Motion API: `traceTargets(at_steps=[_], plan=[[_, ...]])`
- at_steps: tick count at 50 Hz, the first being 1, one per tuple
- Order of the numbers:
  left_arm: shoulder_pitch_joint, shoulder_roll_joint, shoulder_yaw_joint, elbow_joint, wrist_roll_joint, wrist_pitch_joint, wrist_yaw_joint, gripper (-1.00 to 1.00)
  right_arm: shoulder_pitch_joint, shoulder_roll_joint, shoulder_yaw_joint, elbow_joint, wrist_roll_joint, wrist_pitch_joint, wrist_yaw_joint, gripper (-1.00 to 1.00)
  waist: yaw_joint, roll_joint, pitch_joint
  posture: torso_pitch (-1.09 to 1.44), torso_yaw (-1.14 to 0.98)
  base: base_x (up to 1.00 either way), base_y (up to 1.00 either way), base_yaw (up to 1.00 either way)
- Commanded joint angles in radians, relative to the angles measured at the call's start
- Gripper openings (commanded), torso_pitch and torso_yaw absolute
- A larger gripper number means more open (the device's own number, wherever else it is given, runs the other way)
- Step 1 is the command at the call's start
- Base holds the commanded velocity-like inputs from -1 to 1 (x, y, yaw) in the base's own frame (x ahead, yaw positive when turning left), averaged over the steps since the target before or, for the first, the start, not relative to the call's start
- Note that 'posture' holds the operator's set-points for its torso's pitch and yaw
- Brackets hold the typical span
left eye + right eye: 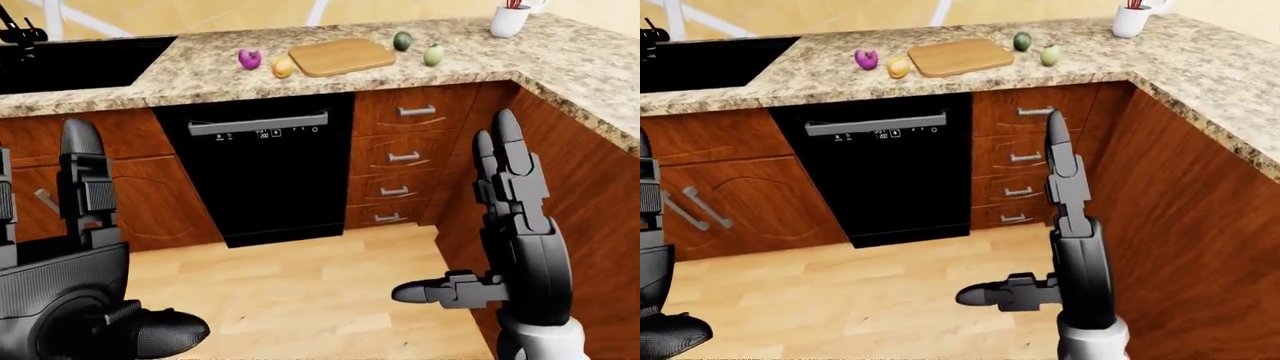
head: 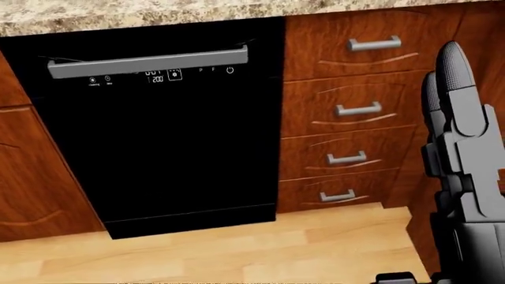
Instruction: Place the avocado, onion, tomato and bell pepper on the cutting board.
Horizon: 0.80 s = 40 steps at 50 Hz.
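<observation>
The wooden cutting board (image 1: 340, 56) lies bare on the granite counter (image 1: 200, 79), far above my hands in the eye views. Left of it sit a purple onion (image 1: 249, 58) and a yellow-orange vegetable (image 1: 283, 67) that touches the board's left edge. To its right are a dark green avocado (image 1: 402, 40) and a pale green round vegetable (image 1: 433, 55). Which of the two is the tomato or the pepper I cannot tell. My left hand (image 1: 120, 247) and right hand (image 1: 460, 225) are raised low over the floor, fingers spread, holding nothing.
A black dishwasher (image 2: 158, 136) stands under the counter, with a stack of drawers (image 2: 347, 112) to its right. A black sink (image 1: 80, 64) is at top left. A white mug (image 1: 510, 19) stands at the counter's corner. The counter runs down the right side (image 1: 590, 82).
</observation>
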Motion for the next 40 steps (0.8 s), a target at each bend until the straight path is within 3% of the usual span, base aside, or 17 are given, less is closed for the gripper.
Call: traceTargets(at_steps=[1,6,9,10,12,18,20,21,23,24,27,29,34,36,38,39,40], plan=[[-0.009,0.010,0.020,-0.032,0.005,-0.028,-0.003,1.00,-0.014,0.002,0.011,-0.043,0.003,-0.031,-0.002,1.00,0.004,0.005,-0.004,0.00,0.00,0.00,-0.17,0.00],[-0.008,0.010,0.020,-0.032,0.006,-0.029,-0.005,1.00,-0.011,0.002,0.009,-0.045,0.005,-0.031,0.000,1.00,0.007,0.049,0.007,0.00,0.00,0.00,-0.17,0.00],[-0.006,0.010,0.021,-0.032,0.005,-0.030,-0.006,1.00,-0.010,0.002,0.007,-0.044,0.007,-0.033,0.001,1.00,0.007,0.121,-0.013,0.00,0.00,0.00,-0.17,0.00],[-0.007,0.009,0.022,-0.032,0.004,-0.028,-0.006,1.00,-0.010,0.002,0.006,-0.042,0.009,-0.034,0.000,1.00,0.022,0.074,0.003,0.00,0.00,0.00,-0.17,0.00],[-0.007,0.009,0.021,-0.032,0.004,-0.028,-0.007,1.00,-0.011,0.002,0.007,-0.043,0.007,-0.032,0.001,1.00,0.016,0.090,0.000,0.00,0.00,0.00,-0.17,0.00],[-0.005,0.011,0.019,-0.032,0.003,-0.031,-0.005,1.00,-0.015,0.002,0.008,-0.038,0.005,-0.034,0.000,1.00,0.013,0.035,-0.001,0.00,0.00,0.00,-0.17,0.00],[-0.007,0.011,0.019,-0.032,0.002,-0.028,-0.005,1.00,-0.016,0.001,0.006,-0.040,0.000,-0.032,0.000,1.00,0.013,-0.004,-0.007,0.00,0.00,0.00,-0.17,0.00],[-0.008,0.011,0.019,-0.032,0.002,-0.027,-0.005,1.00,-0.019,0.001,0.004,-0.038,-0.008,-0.030,-0.002,1.00,0.010,-0.040,-0.021,0.00,0.00,0.00,-0.17,0.00],[-0.007,0.010,0.016,-0.032,0.006,-0.027,-0.009,1.00,-0.021,0.000,0.010,-0.030,-0.020,-0.033,-0.002,1.00,0.001,-0.021,-0.009,0.00,0.00,0.00,-0.17,0.00],[-0.008,0.008,0.016,-0.032,0.005,-0.025,-0.010,1.00,-0.020,0.000,0.010,-0.030,-0.026,-0.036,-0.004,1.00,0.001,-0.010,0.011,0.00,0.00,0.00,-0.01,0.00],[-0.008,0.003,0.013,-0.032,0.011,-0.023,-0.015,1.00,-0.020,0.001,0.010,-0.026,-0.039,-0.045,-0.010,1.00,-0.004,0.004,-0.026,0.00,0.00,0.05,0.00,0.00],[-0.007,-0.002,0.012,-0.032,0.016,-0.021,-0.020,1.00,-0.019,0.001,0.013,-0.021,-0.044,-0.047,-0.011,1.00,0.001,0.005,0.011,0.00,0.00,0.19,0.00,0.00],[-0.003,-0.007,0.012,-0.032,0.019,-0.024,-0.025,1.00,-0.015,0.001,0.010,-0.022,-0.044,-0.049,-0.011,1.00,0.000,0.041,0.015,0.00,0.00,0.20,0.00,0.00],[-0.002,-0.009,0.009,-0.032,0.022,-0.025,-0.028,1.00,-0.014,0.001,0.007,-0.020,-0.041,-0.052,-0.010,1.00,-0.002,0.065,0.015,0.00,0.00,0.19,0.00,0.00],[0.002,-0.009,0.008,-0.032,0.023,-0.029,-0.030,1.00,-0.012,0.002,0.007,-0.022,-0.039,-0.053,-0.009,1.00,-0.001,0.119,-0.004,0.00,0.00,0.18,0.00,0.00],[0.003,-0.009,0.007,-0.032,0.023,-0.032,-0.030,1.00,-0.011,0.002,0.008,-0.024,-0.048,-0.056,-0.011,1.00,0.012,0.081,0.009,0.00,0.00,0.19,0.00,0.00],[0.006,-0.009,0.005,-0.032,0.025,-0.034,-0.032,1.00,-0.010,0.002,0.007,-0.023,-0.045,-0.057,-0.010,1.00,0.006,0.087,0.016,0.00,0.00,0.19,0.00,0.00]])
